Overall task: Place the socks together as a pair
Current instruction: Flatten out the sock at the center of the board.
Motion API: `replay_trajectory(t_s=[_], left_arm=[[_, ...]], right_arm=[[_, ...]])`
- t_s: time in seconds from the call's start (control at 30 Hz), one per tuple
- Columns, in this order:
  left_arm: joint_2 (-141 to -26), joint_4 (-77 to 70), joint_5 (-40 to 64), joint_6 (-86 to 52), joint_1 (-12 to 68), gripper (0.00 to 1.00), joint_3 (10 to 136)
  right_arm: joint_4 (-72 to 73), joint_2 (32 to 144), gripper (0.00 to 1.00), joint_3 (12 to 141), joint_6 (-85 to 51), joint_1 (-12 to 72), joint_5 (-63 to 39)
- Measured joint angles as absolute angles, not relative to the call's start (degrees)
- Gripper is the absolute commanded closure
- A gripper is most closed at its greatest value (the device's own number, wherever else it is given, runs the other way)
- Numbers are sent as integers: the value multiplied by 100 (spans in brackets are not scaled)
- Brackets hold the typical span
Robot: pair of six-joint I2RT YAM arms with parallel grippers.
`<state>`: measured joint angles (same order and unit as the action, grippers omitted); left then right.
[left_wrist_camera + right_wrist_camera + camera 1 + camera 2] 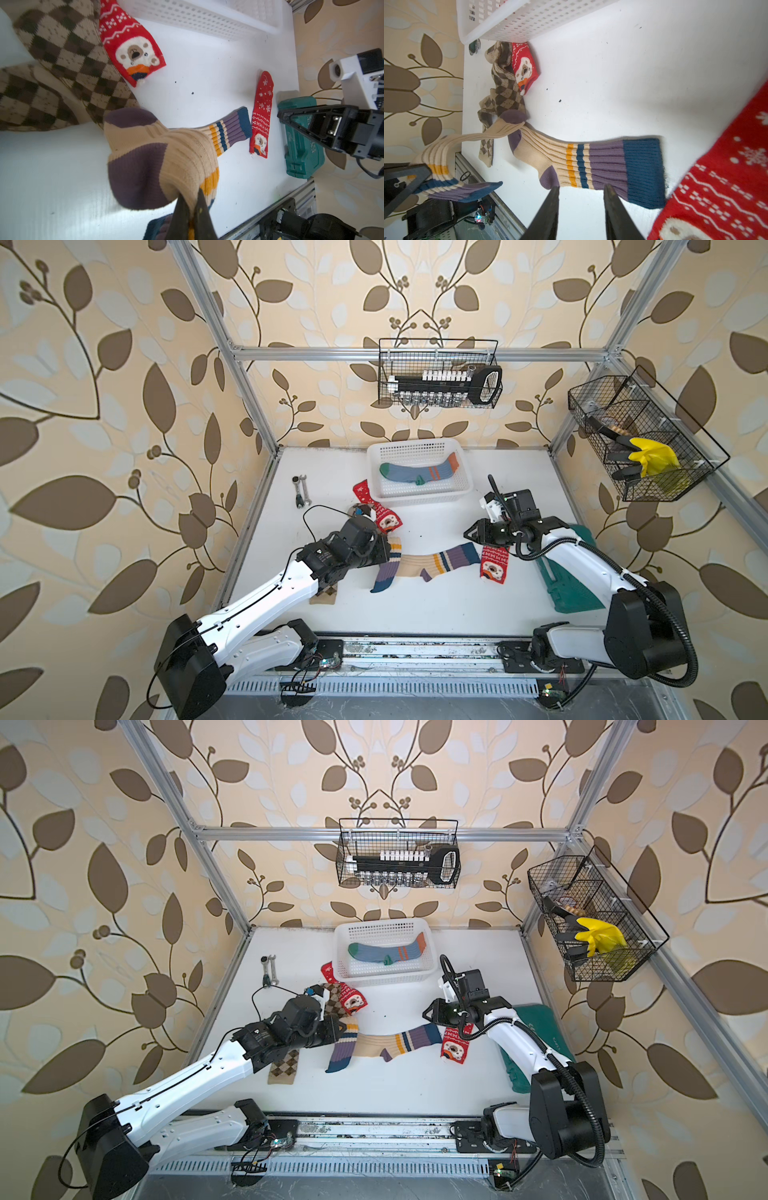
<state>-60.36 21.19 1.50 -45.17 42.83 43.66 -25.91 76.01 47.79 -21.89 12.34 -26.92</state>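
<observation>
Top view: you lose most of one argyle sock (323, 598) under the left arm (266, 597). The right arm (523, 1040) covers much of the green case (544, 1019).

Right wrist view: the red sock (726, 176) runs off the edge. The small shiny thing (474, 46) by the basket (500, 25) is a metal wrench.

Left wrist view: the left gripper (192, 218) and the pinched beige sock (187, 166) are cut off by the frame.

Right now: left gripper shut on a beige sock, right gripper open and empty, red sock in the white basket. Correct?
One error: the white basket holds a blue-grey sock, not a red one; both top views show it. The rest stands: left gripper shut on a beige sock, right gripper open and empty.
</observation>
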Motion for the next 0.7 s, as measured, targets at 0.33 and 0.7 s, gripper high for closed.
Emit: replay_trajectory(t_s=[0.33, 0.7], left_arm=[[-6792, 423, -735, -5201, 5162, 93, 4359], [-7728, -611, -1046, -5636, 5811, 46, 4219]], right_arm=[[-2799, 7603, 62, 4779, -2152, 1712, -2561], [-2987, 7603, 61, 4779, -2088, 1726, -2392]])
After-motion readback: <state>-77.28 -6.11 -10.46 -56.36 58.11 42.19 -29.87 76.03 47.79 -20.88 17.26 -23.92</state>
